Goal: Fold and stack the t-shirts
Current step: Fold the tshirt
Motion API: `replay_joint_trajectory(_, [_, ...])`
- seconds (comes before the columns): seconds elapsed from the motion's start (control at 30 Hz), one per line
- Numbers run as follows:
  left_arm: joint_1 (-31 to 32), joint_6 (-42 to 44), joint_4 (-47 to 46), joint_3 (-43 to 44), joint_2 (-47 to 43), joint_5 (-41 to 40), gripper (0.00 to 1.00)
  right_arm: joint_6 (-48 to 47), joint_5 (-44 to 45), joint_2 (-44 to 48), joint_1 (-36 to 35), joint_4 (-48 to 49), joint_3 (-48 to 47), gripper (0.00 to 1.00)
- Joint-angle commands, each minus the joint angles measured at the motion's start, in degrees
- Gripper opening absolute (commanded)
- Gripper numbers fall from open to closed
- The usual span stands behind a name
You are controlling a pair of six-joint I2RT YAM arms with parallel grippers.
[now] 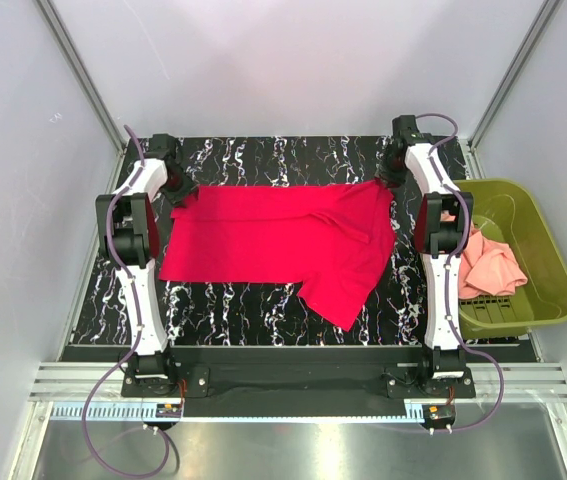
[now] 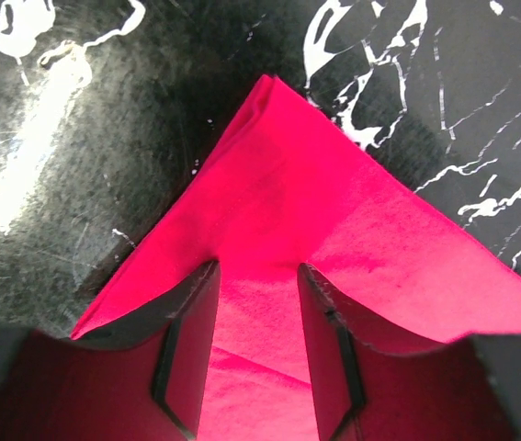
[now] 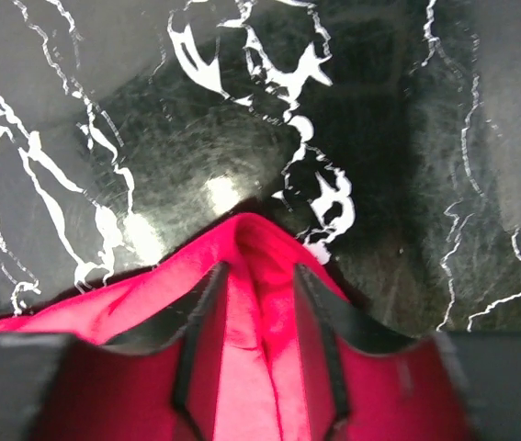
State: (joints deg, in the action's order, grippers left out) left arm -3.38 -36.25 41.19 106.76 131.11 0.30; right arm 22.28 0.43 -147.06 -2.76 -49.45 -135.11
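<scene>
**Beside the basket: a pair of fingers at each far corner of the red shirt**

Just beside the green basket, the red t-shirt lies spread on the tabletop. Its long axis runs straight away from the basket toward the left arm's side. The end nearer the basket is less tidy, with a flap trailing toward the arm bases.

The shirt's far long edge runs from one arm to the other, and the coming move turns on that. The right fingers sit at the far corner nearest the basket. The left fingers sit at the far corner farthest from it. Each corner points away from its wrist and is centred in the gap, so neither arm has to reach across.

The left fingers stand partly apart, with flat cloth showing between them and not clamped. The right fingers are about as narrow, with a ridge of cloth gathered between them. That ridge is not pinched.

The likely step is to bring the far edge over toward the near one, folding across the short axis. That would call for both corners to travel level.

The pink t-shirt lies crumpled inside the basket, unfolded.
</scene>
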Motion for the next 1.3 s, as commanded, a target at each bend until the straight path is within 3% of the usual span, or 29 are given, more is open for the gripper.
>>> replay_joint_trajectory(0.0, [-0.3, 0.2, -3.0, -1.7, -0.8, 2.3, 0.47, -0.3, -1.8, 5.6, -0.7, 1.1, -0.5, 0.43])
replay_joint_trajectory(0.2, [-0.3, -0.7, -5.6, -2.2, -3.0, 3.9, 0.50, 0.1, -2.7, 5.0, -0.6, 0.0, -2.3, 0.54])
replay_joint_trajectory(0.4, [-0.5, -2.7, -8.5, -1.6, -1.4, 6.2, 0.51, 2.2, -4.2, 1.7, -0.7, 0.9, -3.1, 0.54])
replay_joint_trajectory(0.7, [-1.2, -5.8, -6.5, -0.5, 1.4, 5.2, 0.51, 3.3, -2.9, -3.4, -0.3, 1.3, -9.2, 0.31])
replay_joint_trajectory(0.77, [-1.5, -5.4, -5.5, -0.9, 1.4, 4.2, 0.51, 3.4, -2.6, -3.8, 0.3, 1.6, -9.4, 0.23])
replay_joint_trajectory(0.8, [-1.8, -5.3, -5.3, -1.0, 1.3, 3.8, 0.51, 3.3, -2.2, -3.8, 0.4, 1.7, -9.3, 0.10])
replay_joint_trajectory(0.87, [-2.5, -5.1, -4.9, -1.8, 1.3, 3.7, 0.51, 3.0, -1.2, -3.7, 0.7, 1.7, -9.5, 0.00])
replay_joint_trajectory(1.13, [-3.5, -2.1, -4.4, -3.8, -0.3, 1.6, 0.52, -0.4, 7.0, -2.3, 1.2, 2.8, -11.5, 0.00])
replay_joint_trajectory(1.27, [-3.6, -1.1, -3.9, -5.1, -1.3, 1.7, 0.56, -1.4, 6.5, -2.8, 1.3, 1.5, -13.7, 0.00])
